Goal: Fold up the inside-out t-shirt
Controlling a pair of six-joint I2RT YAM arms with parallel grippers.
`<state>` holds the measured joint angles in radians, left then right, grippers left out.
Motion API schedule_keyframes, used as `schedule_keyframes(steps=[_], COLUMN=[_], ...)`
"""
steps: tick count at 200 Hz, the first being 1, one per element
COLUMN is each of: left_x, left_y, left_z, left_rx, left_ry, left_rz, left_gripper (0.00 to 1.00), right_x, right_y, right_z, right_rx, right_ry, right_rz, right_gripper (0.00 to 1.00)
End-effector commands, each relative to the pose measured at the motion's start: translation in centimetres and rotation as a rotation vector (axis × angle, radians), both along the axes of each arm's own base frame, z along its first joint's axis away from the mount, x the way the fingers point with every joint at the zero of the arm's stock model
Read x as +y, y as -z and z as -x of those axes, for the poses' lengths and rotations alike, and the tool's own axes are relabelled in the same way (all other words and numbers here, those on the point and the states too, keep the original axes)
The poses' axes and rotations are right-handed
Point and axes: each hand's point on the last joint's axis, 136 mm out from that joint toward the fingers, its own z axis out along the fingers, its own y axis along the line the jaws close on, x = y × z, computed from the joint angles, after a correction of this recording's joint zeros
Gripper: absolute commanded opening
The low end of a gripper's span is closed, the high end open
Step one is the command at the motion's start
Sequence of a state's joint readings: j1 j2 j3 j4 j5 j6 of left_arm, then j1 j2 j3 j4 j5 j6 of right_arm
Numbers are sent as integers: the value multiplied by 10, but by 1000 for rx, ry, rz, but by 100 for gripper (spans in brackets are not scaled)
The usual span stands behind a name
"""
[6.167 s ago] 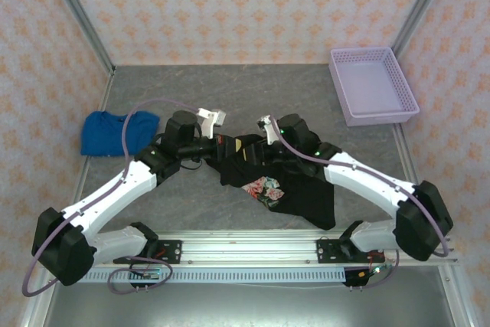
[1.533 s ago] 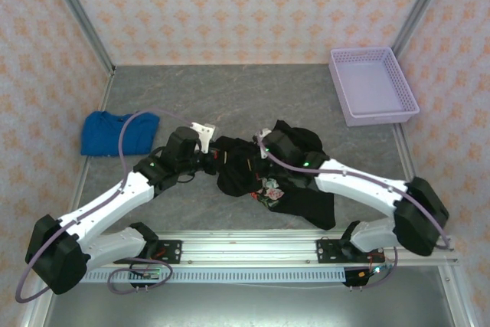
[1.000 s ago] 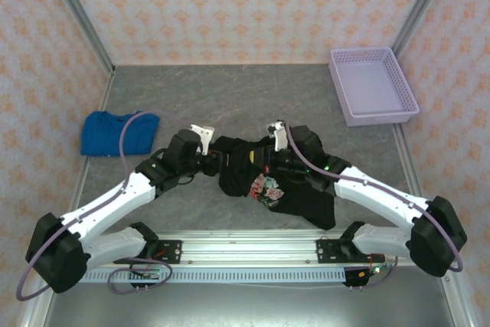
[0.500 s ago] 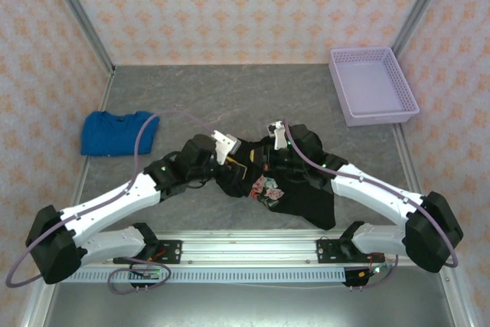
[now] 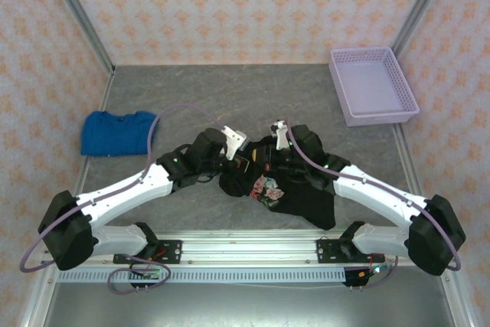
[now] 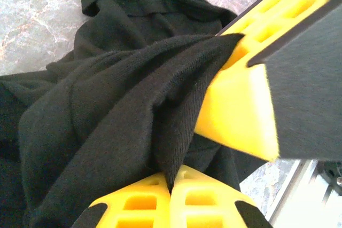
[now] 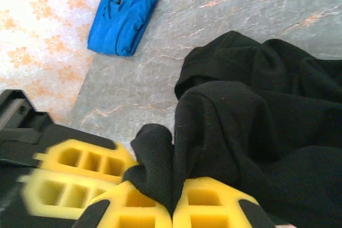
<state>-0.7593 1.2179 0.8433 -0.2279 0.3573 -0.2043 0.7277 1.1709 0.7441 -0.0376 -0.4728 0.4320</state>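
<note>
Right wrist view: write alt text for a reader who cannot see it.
The right pincer is shut on a fold of the crumpled black t-shirt, which lies on a grey table. A blue garment lies farther off, beside the patterned wall.

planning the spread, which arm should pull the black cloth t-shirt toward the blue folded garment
Left, likely: left gripper pinches the black cloth t-shirt nearer the blue folded garment; right gripper pinches farther off.

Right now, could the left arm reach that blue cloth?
Probably yes: bare table lies between it and the blue cloth. But the left gripper is shut on the black t-shirt, so it must let go first.
</note>
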Motion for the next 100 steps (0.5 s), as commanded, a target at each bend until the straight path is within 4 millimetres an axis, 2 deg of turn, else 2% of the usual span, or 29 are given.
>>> schedule_keyframes(steps=[1,17,40,67,100], left_x=[3,2,3,-4,-7], left_y=[-44,-64,-85,-106,-114], left_z=[2,6,4,7,10], left_rx=[-37,16,96,146,195], left_ry=[-18,-15,-62,-54,-45], left_rz=[90,156,222,283,291], left_gripper=[0,0,0,0,0], right_x=[-22,-38,-46,-38,-26], right_y=[-8,-9,-18,-26,-38], right_z=[-12,-14,-3,21,41], right_rx=[-92,-143,-221,-258,-308], right_ry=[59,83,49,-31,-110], right_rz=[147,285,369,301,204], right_gripper=[10,27,37,44,46])
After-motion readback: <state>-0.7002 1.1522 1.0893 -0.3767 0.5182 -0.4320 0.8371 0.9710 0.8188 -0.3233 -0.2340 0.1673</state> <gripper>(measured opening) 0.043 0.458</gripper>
